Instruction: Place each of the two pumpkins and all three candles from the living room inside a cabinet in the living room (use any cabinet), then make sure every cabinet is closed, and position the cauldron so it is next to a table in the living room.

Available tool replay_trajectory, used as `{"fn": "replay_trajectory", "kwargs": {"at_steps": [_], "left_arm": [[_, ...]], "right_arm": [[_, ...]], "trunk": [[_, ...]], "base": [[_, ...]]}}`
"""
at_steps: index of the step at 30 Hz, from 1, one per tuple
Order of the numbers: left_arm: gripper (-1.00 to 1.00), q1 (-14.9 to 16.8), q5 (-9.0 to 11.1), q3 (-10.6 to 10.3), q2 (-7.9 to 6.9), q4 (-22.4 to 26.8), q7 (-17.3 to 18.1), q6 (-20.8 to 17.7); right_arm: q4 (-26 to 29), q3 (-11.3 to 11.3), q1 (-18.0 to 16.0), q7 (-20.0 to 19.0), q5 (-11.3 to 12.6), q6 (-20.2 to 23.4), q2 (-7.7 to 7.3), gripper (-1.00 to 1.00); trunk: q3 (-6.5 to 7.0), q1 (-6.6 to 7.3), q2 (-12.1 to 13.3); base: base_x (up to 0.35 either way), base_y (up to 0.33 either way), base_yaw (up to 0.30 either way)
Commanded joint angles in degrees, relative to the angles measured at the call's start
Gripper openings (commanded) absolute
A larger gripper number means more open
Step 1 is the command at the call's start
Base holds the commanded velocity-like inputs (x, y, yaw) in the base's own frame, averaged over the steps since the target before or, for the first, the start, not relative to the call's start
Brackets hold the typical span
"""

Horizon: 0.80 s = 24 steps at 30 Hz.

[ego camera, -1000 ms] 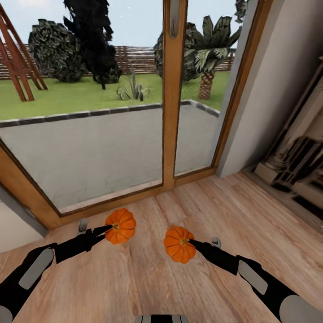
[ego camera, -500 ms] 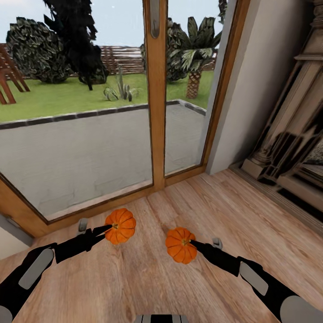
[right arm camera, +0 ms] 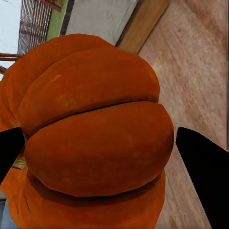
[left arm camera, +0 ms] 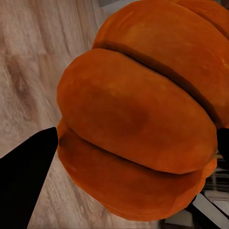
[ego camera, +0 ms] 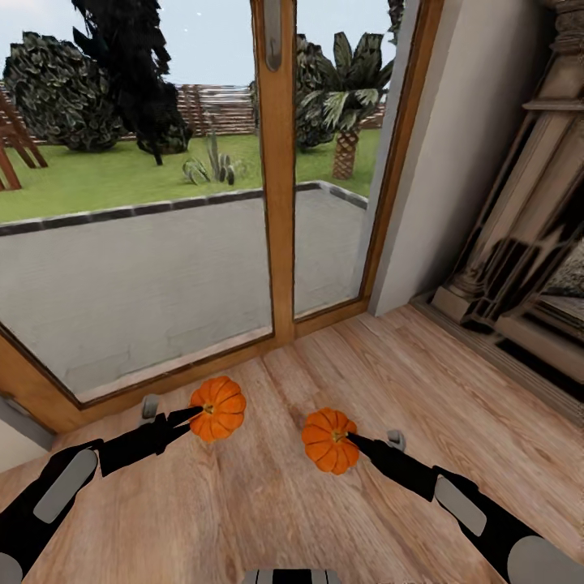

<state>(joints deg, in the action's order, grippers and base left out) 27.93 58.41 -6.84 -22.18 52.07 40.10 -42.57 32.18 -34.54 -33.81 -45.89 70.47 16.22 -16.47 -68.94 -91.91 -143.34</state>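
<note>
Two small orange pumpkins hang above the wood floor, one in each hand. My left gripper (ego camera: 197,413) is shut on the left pumpkin (ego camera: 219,409), whose ribbed side bulges between the black fingers (left arm camera: 24,171) in the left wrist view, pumpkin (left arm camera: 138,124). My right gripper (ego camera: 347,439) is shut on the right pumpkin (ego camera: 328,440), seen close up as pumpkin (right arm camera: 95,138) between dark fingertips (right arm camera: 202,167). Candles, cabinet, cauldron and table are out of view.
A tall glass door with a wood frame (ego camera: 277,170) stands straight ahead, with a patio and garden beyond it. A white wall (ego camera: 454,162) is at the right, and an ornate fireplace surround (ego camera: 527,243) at the far right. Wood floor (ego camera: 268,503) lies below.
The whole picture has slid left, so the camera has turned right and more of the fireplace shows. Both grippers keep their pumpkins in the same hold.
</note>
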Motion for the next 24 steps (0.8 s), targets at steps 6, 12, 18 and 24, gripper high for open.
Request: {"fn": "replay_trajectory", "kwargs": {"at_steps": [6,12,18,24], "left_arm": [[-1.00,0.0,0.5,-0.1,-0.05,0.0,0.0,-0.3],[-1.00,0.0,0.5,-0.1,-0.05,0.0,0.0,-0.3],[-1.00,0.0,0.5,-0.1,-0.05,0.0,0.0,-0.4],[-1.00,0.0,0.5,-0.1,-0.03,0.0,0.0,-0.3]], "right_arm": [[0.0,-0.3,-0.1,-0.1,0.6,0.4,-0.05,-1.00],[0.0,-0.3,-0.1,-0.1,0.6,0.4,-0.05,-1.00],[0.0,-0.2,-0.1,0.0,0.6,0.3,-0.05,-1.00],[-0.1,-0.2,-0.1,-0.1,0.7,0.4,-0.05,-1.00]], "trunk": [[0.28,0.01,0.0],[0.62,0.01,0.0],[2.10,0.17,0.1],[3.30,0.94,1.4]], "base": [[0.000,0.000,-0.228],[0.000,0.000,-0.242],[0.000,0.000,-0.109],[0.000,0.000,-0.004]]}}
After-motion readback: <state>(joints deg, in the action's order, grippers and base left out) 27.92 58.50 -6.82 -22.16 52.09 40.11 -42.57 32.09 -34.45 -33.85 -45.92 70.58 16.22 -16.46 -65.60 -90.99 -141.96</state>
